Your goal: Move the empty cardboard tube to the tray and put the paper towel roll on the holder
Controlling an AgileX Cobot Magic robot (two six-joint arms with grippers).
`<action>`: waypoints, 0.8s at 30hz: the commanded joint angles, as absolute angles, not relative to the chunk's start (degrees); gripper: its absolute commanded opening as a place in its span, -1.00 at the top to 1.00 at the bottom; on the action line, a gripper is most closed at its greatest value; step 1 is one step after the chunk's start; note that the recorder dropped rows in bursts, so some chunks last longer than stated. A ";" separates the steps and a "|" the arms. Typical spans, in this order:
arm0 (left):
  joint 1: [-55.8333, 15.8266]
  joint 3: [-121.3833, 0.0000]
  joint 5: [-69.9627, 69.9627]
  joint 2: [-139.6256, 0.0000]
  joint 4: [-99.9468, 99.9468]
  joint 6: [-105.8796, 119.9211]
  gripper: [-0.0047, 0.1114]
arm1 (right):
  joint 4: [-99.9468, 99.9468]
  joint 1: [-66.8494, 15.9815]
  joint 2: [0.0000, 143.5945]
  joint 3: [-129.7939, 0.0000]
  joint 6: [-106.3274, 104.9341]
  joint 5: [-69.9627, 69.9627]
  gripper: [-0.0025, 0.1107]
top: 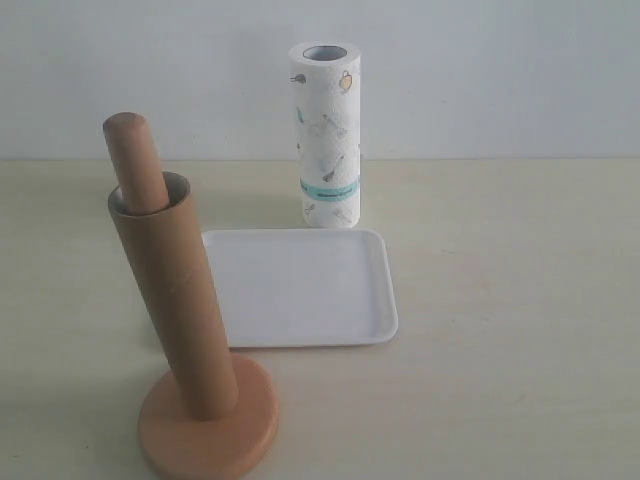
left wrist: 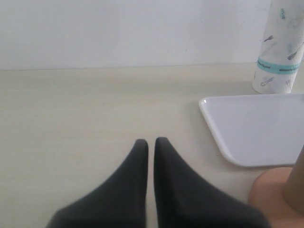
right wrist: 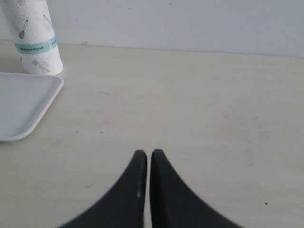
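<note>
Brown cardboard first: the plain hollow cardboard tube (top: 175, 300) sits sleeved over the slim pole of the light-brown wooden holder (top: 210, 432). Its lower end is on the round disc base, and the pole's rounded top pokes out above. The tube leans, I judge because its bore is wider than the pole. The pole is thus occupied; the tube has to come up and off before anything else goes on.

The shallow white rectangular tray (top: 300, 290) lies flat on the pale bench (top: 520, 330), just beside the holder's base, with nothing in it. That should give the tube a short carry.

The thick white printed paper towel roll (top: 327, 135) stands on end just behind the tray's far rim; whether it touches, I cannot tell. Its hollow core faces up, which suits lowering it onto the pole.

Left jaws: together, nothing between them, over the bench near the holder's base and a tray corner. Right jaws: likewise together and holding nothing, on the tray's other side.

Neither touches a task item, so no step is done yet.

Risk, as I judge it: the leaning tube may bind on the pole and drag the holder.
</note>
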State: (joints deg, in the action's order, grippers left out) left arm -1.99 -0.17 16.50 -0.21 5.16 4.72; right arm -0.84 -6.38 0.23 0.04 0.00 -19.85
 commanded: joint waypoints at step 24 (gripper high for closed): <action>-1.82 0.00 -9.62 0.00 5.04 1.08 0.85 | -0.73 -6.21 0.00 0.00 0.00 -19.47 0.91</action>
